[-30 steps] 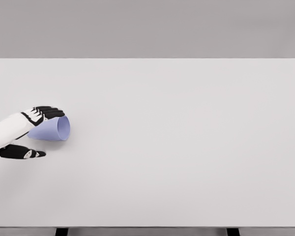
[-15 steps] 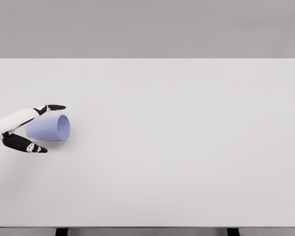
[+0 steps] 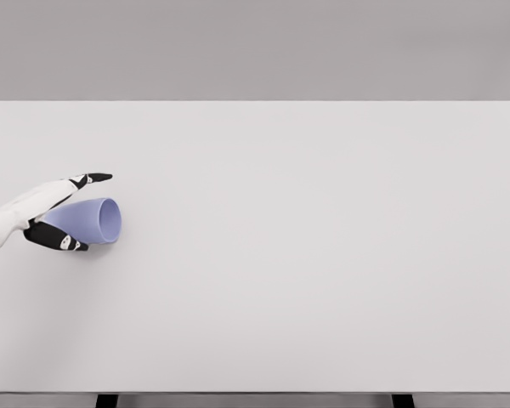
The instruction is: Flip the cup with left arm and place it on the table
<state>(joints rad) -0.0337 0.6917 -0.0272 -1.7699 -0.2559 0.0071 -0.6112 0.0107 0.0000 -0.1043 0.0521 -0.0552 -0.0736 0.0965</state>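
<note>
The fingers (image 3: 92, 178) of the left hand (image 3: 44, 214) are stretched out long and nearly straight along the far side of the cup (image 3: 87, 221), while the dark thumb (image 3: 58, 240) lies against its near side, so the hand brackets the cup's closed end. Whether those fingers actually press on the cup or only sit just beside it, I cannot tell from here; they are certainly not curled tight around it.

The cup is pale lilac and lies on its side on the white worktop (image 3: 323, 255), its open mouth turned to the right, away from the hand. It rests near the left edge of the worktop, about midway between the far and near edges.

The white forearm (image 3: 0, 223) comes in from the left of the cup, low over the worktop, and runs off the side of the view.
</note>
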